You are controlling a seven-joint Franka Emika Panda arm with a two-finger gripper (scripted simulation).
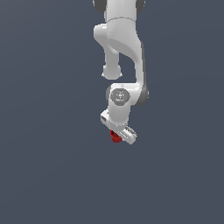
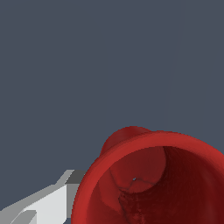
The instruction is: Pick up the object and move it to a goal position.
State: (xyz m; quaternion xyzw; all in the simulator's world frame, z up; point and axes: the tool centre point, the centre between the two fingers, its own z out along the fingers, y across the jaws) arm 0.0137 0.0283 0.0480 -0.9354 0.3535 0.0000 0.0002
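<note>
Peeking from beneath fingers [image 2: 43,203], red cup [image 1: 115,137]

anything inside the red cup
The wrist view looks into the red cup: only its own red inner wall and floor show, nothing loose in it. Its near side runs off the picture. In the exterior view the end effector covers most of it.

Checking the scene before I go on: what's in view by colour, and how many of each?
Red: 1, the cup at the gripper.
White: 1, the arm with its gripper.
Total: 2.
</note>
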